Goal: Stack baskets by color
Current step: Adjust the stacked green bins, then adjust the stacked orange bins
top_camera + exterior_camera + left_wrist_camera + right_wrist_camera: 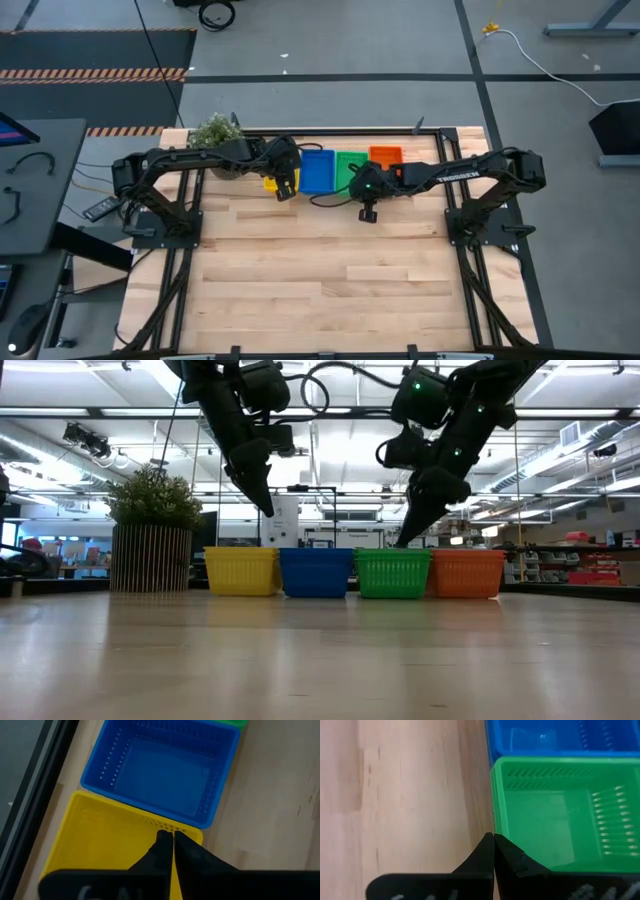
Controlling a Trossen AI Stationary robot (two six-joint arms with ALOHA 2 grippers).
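Yellow (240, 571), blue (316, 572), green (392, 573) and orange (466, 572) baskets stand side by side in a row on the table near its far edge. Whether each is one basket or a stack does not show. My left gripper (170, 836) is shut and hangs above the yellow basket (100, 840), near the wall that meets the blue basket (160, 775), well clear of its rim in the low view. My right gripper (492, 836) is shut and points down at the middle of the green basket's near wall, close over the rim. My right gripper's shut fingertips (405, 542) stand right at the green basket's rim (495, 795), slanting down from the table's right side. Whether they touch the rim, I cannot tell.
A potted green plant (152, 530) stands left of the yellow basket at the far left corner. The wooden table top (320, 280) stretches bare from the baskets to the near edge. A black cable (330, 200) hangs in the air between the arms.
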